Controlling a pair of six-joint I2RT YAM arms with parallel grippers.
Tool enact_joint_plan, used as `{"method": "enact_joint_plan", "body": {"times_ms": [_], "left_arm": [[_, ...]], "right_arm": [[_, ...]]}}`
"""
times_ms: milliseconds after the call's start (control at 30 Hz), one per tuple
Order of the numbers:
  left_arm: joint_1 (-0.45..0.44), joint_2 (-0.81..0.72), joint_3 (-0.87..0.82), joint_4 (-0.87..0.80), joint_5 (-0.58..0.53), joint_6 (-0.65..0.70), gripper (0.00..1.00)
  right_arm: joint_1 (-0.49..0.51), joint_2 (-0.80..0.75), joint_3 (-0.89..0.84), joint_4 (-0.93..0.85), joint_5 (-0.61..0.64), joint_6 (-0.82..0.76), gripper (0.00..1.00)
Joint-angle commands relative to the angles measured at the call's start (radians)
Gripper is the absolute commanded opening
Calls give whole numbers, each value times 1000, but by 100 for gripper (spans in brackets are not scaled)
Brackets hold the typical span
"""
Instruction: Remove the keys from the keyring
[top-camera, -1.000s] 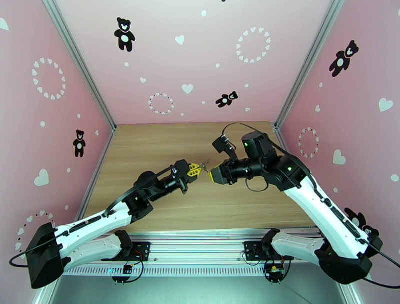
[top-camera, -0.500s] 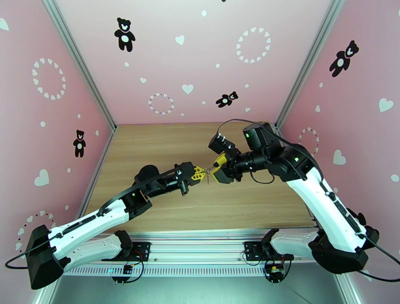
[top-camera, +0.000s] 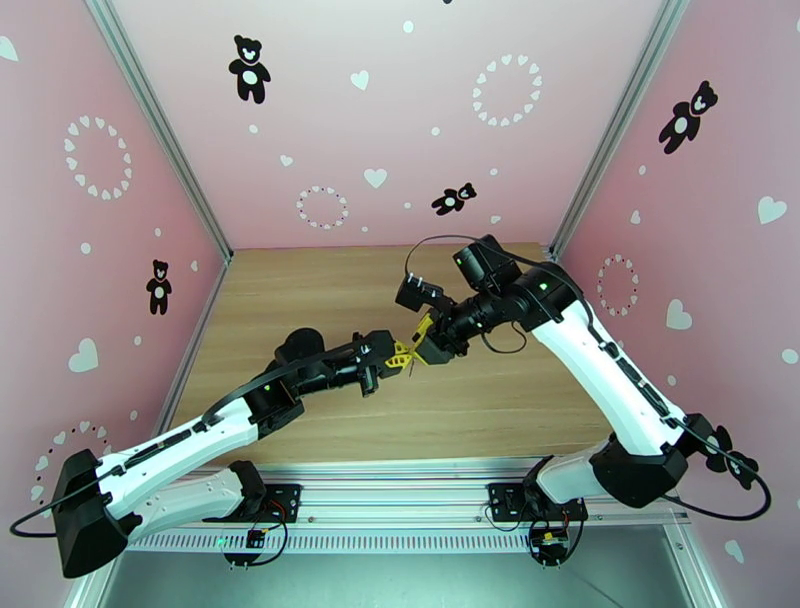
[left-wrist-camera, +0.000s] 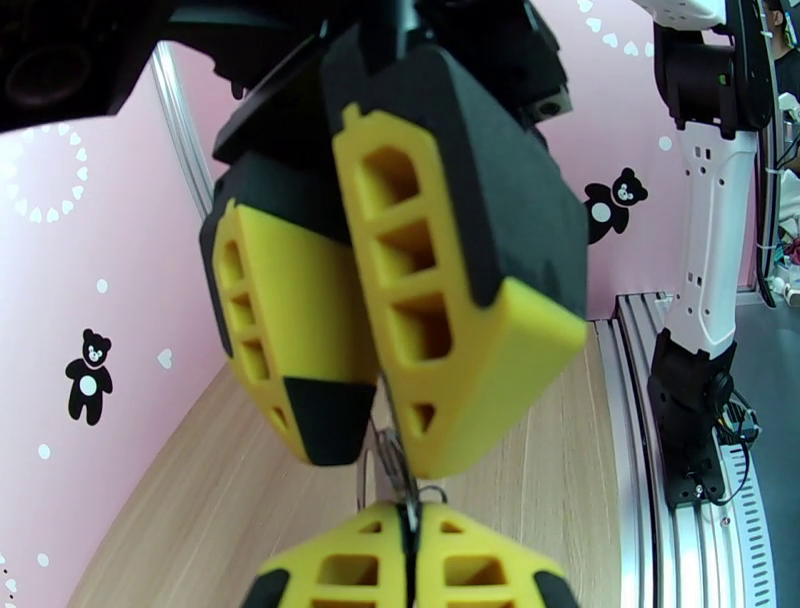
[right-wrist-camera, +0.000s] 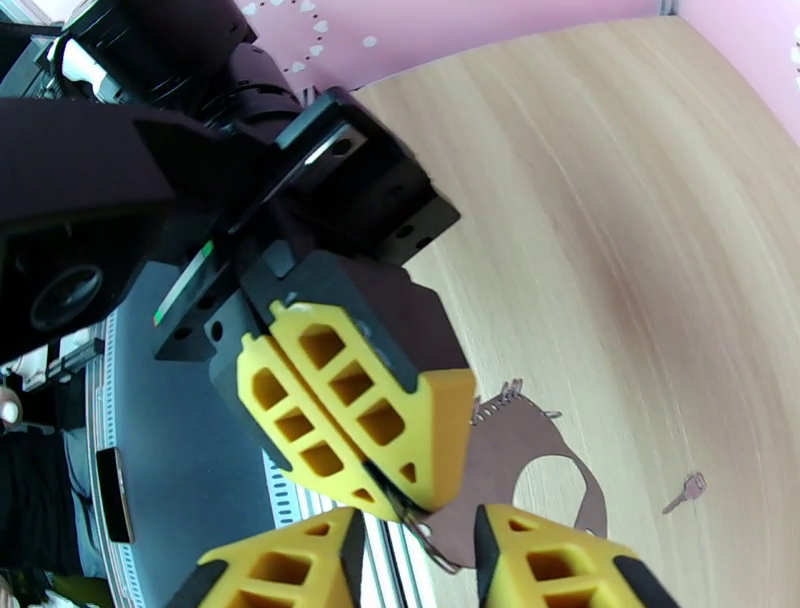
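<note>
Left gripper (left-wrist-camera: 410, 525) level, pinching keyring (left-wrist-camera: 400, 475), right gripper (right-wrist-camera: 418, 520) angled down, jaws parted

The right arm (top-camera: 590, 350) reaches toward 10 o'clock, its end effector (top-camera: 421, 347) aimed toward 8 o'clock, meeting the left end effector (top-camera: 405, 356).

Your left arm (top-camera: 180, 450) and right arm (top-camera: 620, 380): white shells on the long links, black joints (top-camera: 268, 400), black bases (top-camera: 85, 515). You have small green lights (top-camera: 265, 385) on the joints. Thin black cables (top-camera: 437, 239) trail from each base; one loops over the right wrist. Fingers (left-wrist-camera: 440, 290) yellow, cut with rib-walled windows, backed in black; one tip black.
</note>
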Motion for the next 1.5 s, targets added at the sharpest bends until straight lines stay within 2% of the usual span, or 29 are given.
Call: {"method": "enact_joint_plan", "body": {"times_ms": [0,233,400,567,700,800,1000,1467], "left_arm": [[3,6,30,1,-10,20,0],[3,15,63,2,-62,19,0],[4,23,74,0,-57,18,0],[5,35,91,-19,-48,23,0],[4,39,97,-27,-53,24,0],[5,46,101,-34,-68,22,0],[4,56,116,-48,-98,3,0],[4,81,134,-59,-129,-9,0]], "right_arm": [[-3,-16,12,-31,-48,8,28],[-2,-55,-41,-21,-112,59,16],[0,-73,-43,6,-35,143,15],[8,-68,10,57,65,251,17],[36,-70,35,64,191,290,21],[43,-68,36,73,239,308,21],[76,-70,36,92,294,349,27],[127,-48,38,122,349,399,33]]}}
